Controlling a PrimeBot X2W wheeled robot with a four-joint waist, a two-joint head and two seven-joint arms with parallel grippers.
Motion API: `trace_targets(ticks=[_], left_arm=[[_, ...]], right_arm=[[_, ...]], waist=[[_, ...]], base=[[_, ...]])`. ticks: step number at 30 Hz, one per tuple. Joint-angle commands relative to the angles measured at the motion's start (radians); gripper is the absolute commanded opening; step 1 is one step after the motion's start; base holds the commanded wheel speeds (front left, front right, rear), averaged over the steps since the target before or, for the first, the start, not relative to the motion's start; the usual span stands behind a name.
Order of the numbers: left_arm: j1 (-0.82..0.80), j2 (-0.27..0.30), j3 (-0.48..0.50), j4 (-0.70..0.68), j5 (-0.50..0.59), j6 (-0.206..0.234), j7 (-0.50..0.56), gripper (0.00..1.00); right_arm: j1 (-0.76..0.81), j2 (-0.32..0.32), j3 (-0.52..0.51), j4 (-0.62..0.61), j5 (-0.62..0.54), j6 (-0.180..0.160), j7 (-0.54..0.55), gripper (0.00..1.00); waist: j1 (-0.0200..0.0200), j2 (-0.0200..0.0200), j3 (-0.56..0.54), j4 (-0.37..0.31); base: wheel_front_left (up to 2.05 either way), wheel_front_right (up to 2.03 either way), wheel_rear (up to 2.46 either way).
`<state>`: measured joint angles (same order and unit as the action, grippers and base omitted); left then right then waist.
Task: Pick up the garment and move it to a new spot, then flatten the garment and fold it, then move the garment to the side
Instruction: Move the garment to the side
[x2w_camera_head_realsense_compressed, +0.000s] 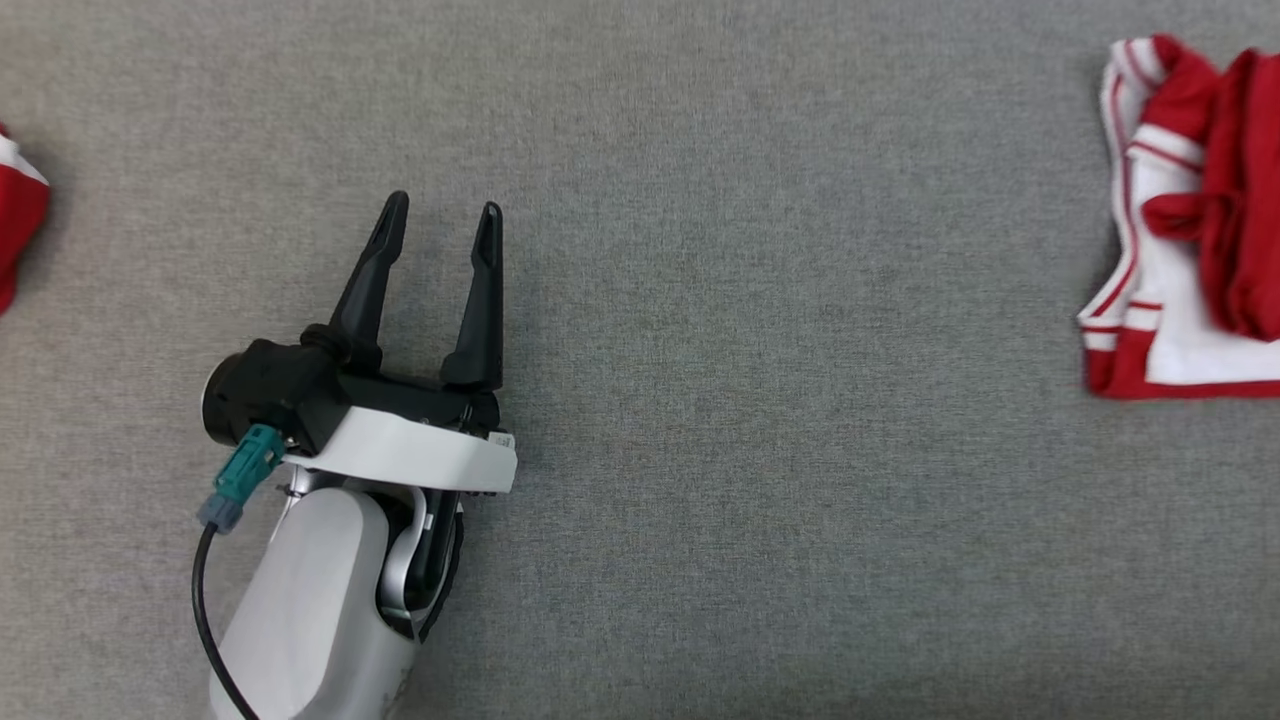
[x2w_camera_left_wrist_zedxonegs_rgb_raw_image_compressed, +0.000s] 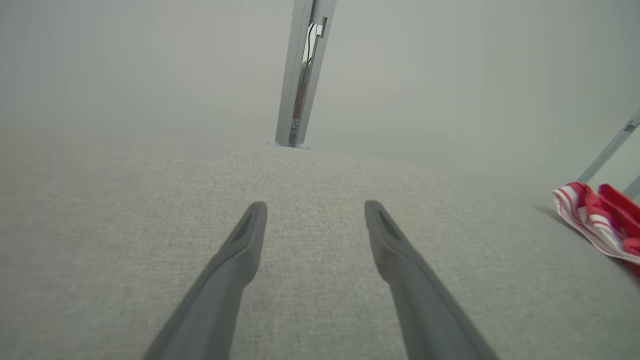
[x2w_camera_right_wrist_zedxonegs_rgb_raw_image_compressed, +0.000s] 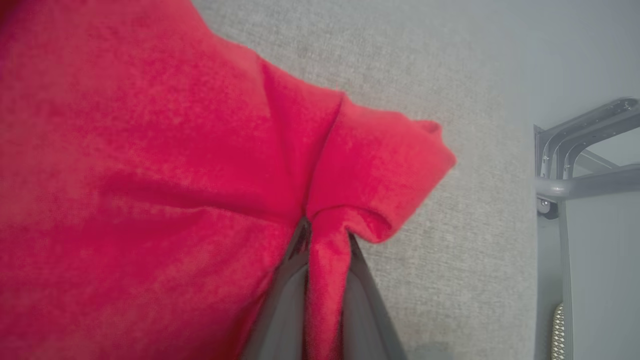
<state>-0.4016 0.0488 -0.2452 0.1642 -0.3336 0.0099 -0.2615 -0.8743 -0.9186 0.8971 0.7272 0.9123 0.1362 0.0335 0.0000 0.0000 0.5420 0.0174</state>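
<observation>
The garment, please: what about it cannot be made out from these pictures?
- Head view: garment is cut off by the right edge; full shape unknown.
- Right wrist view: the garment, pinched in the right gripper, hides its fingertips.
- Head view: red item at the left edge, cut off; unidentifiable.

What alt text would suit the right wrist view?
The right gripper is shut on a pinched fold of a red garment, which spreads across the left. Behind lies a grey fabric surface, with a grey metal frame at the right edge.
</observation>
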Motion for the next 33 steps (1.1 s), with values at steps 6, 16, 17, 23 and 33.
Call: trace_targets(ticks=[6, 16, 17, 23, 33], left_arm=[[-0.040, 0.003, 0.016, 0.001, 0.025, -0.011, -0.002, 1.00], [-0.028, 0.005, 0.021, 0.020, 0.011, -0.014, 0.000, 1.00], [-0.025, 0.005, 0.020, 0.021, 0.009, -0.013, 0.000, 1.00], [-0.012, 0.004, 0.018, 0.028, 0.002, -0.009, -0.001, 1.00], [0.015, 0.004, 0.022, 0.028, -0.012, 0.000, -0.002, 1.00]], right_arm=[[-0.039, -0.002, -0.027, 0.144, -0.091, -0.009, -0.004, 0.00], [-0.142, 0.147, -0.130, 0.477, -0.277, -0.004, -0.045, 1.00], [-0.147, 0.158, -0.136, 0.484, -0.280, -0.002, -0.051, 1.00], [-0.202, 0.184, -0.133, 0.498, -0.329, -0.002, -0.076, 1.00], [-0.293, 0.189, -0.095, 0.530, -0.450, -0.005, -0.077, 1.00]], waist=[[0.0000, 0.0000, 0.070, -0.008], [0.0000, 0.0000, 0.070, 0.003], [0.0000, 0.0000, 0.066, 0.004], [0.0000, 0.0000, 0.032, 0.007], [0.0000, 0.0000, -0.056, 0.013]], base=[[0.00, 0.00, 0.00], [0.00, 0.00, 0.00], [0.00, 0.00, 0.00], [0.00, 0.00, 0.00], [0.00, 0.00, 0.00]])
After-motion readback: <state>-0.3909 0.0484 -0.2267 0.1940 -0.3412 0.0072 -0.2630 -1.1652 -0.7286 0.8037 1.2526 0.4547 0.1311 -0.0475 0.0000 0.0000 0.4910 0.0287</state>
